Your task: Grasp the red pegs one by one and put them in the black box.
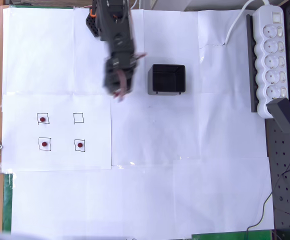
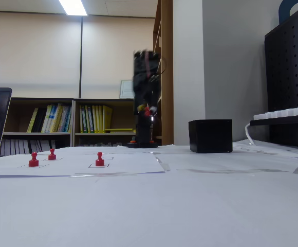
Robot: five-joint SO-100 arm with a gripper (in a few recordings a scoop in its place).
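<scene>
Although the gripper [image 1: 119, 92] is blurred in the overhead view, its fingertips point down the picture, above the white paper and just left of the black box [image 1: 168, 79]; whether the fingers are open or closed, and whether a small red spot at the tips is a peg, I cannot tell. In the fixed view the gripper [image 2: 148, 110] hangs well above the table with a red spot at its tip, the black box [image 2: 210, 136] to its right. Three red pegs [image 1: 43, 119] stand in drawn squares [image 1: 78, 118] on the paper's left: two in the left column and one at lower right [image 1: 79, 145]. The upper right square holds nothing. A white power strip [image 1: 270, 60] lies at far right.
</scene>
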